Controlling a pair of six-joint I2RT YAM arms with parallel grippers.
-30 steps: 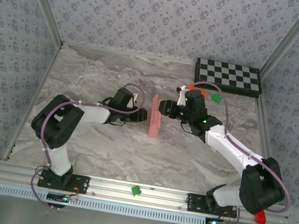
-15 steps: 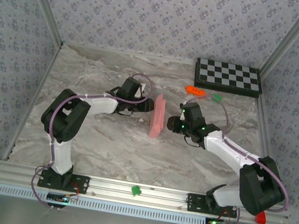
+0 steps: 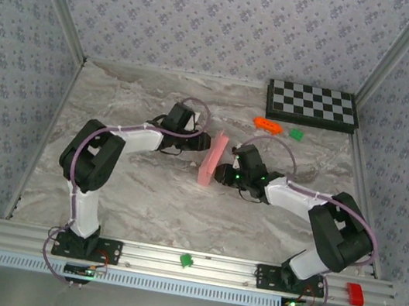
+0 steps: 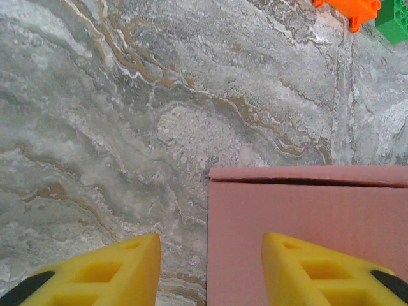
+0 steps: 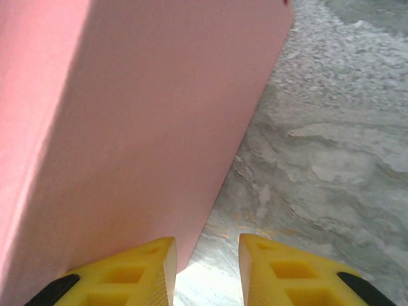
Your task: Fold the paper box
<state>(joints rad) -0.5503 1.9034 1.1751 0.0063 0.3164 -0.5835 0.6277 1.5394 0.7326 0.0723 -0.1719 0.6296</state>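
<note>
Box [image 3: 212, 158] stands on edge at the table [image 3: 143, 190] centre, between my parted, empty left gripper [image 3: 205, 142] and right gripper [image 3: 220, 174]; I should press both faces evenly so it doesn't tip.

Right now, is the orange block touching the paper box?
No. In the top view the orange block lies well apart from the paper box, back by the green block and the checkerboard.

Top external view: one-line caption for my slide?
Left gripper and right gripper flank the paper box standing on the table.
</note>
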